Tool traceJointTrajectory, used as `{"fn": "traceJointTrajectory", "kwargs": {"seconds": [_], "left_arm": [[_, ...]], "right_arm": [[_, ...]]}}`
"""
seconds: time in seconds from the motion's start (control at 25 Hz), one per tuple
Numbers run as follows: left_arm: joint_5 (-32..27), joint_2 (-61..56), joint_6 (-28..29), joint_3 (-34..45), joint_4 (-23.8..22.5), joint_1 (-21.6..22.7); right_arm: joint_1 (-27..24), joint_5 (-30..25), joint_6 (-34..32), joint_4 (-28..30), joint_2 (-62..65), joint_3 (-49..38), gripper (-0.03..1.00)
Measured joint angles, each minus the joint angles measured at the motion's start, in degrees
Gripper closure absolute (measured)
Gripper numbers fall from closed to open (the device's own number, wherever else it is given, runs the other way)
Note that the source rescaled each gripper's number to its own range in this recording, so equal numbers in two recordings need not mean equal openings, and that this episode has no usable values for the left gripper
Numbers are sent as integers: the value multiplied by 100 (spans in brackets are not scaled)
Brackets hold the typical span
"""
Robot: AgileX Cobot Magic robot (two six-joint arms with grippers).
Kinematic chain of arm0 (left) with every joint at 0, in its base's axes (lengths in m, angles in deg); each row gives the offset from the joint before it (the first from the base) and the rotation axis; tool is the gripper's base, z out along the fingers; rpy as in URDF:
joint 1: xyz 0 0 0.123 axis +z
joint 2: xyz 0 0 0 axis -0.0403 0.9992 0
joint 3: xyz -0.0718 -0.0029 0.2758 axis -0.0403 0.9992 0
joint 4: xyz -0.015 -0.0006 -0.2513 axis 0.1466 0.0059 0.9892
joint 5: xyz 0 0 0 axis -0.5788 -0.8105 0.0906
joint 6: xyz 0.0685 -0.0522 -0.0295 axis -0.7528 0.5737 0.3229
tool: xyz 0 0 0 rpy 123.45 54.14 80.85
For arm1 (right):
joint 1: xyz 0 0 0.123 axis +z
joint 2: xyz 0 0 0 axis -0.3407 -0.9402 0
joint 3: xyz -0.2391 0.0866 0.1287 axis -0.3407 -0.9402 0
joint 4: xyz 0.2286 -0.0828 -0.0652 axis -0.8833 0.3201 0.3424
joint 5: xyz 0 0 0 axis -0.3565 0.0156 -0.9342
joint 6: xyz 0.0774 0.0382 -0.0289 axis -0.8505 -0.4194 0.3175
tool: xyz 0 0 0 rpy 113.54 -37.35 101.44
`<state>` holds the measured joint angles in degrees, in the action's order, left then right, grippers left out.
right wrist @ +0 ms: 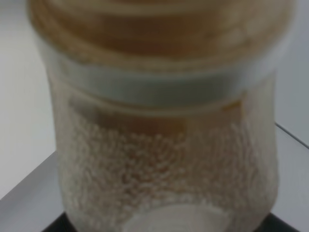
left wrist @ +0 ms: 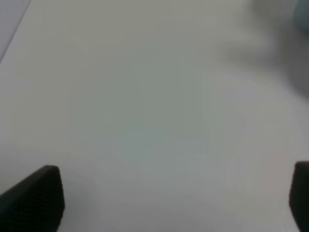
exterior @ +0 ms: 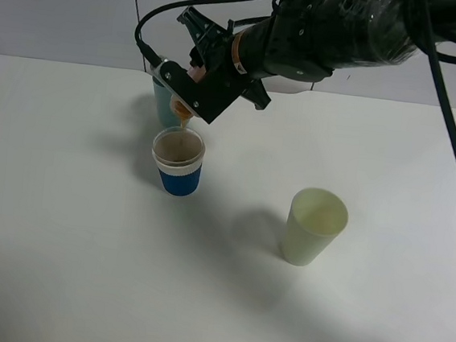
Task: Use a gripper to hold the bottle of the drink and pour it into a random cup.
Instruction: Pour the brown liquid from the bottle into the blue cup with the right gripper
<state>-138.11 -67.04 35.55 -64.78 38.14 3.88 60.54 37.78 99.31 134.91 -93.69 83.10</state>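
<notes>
Tilting steeply with its mouth downward, the bottle (exterior: 182, 106) hangs just above the cup (exterior: 179, 166). It is held in the right pincer (exterior: 193, 93), whose black fingers are closed on the bottle's body. A thin brown thread of the drink (exterior: 182, 123) runs from the bottle's mouth into the cup, and the inside of the cup shows brown. In the right wrist view the bottle (right wrist: 164, 154) fills nearly the whole picture. Its translucent wall is beaded with fine bubbles or droplets, a whitish ring runs round the wide neck, and the drink (right wrist: 159, 34) gathers brown at the neck end. Of the pincer itself, only slivers of black show at the edge of that picture.

The cup stands upright on the white counter (exterior: 59, 244), with its blue sleeve below and pale rim above. Seen from the high camera, a teal cup (exterior: 162, 104) stands close behind it at about 11 o'clock, partly hidden by the pincer and bottle. A pale yellow-green cup (exterior: 314, 228) stands upright, well apart, at about 4 o'clock from the cup. The right arm (exterior: 347, 29), black and hung with cables, reaches in from about 2 o'clock.

The left pincer (left wrist: 169, 198) appears only in its own wrist view. Its two black ribbed fingertips (left wrist: 36, 200) are spread wide with nothing between them, over bare counter (left wrist: 145, 96).
</notes>
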Motion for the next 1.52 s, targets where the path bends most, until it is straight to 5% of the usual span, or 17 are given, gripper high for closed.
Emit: {"fn": "traceJointTrajectory", "kwargs": {"seconds": [1.52], "left_arm": [[0,0,0,0,0,0]], "right_arm": [[15,-72,570,6,0,0,94]]}}
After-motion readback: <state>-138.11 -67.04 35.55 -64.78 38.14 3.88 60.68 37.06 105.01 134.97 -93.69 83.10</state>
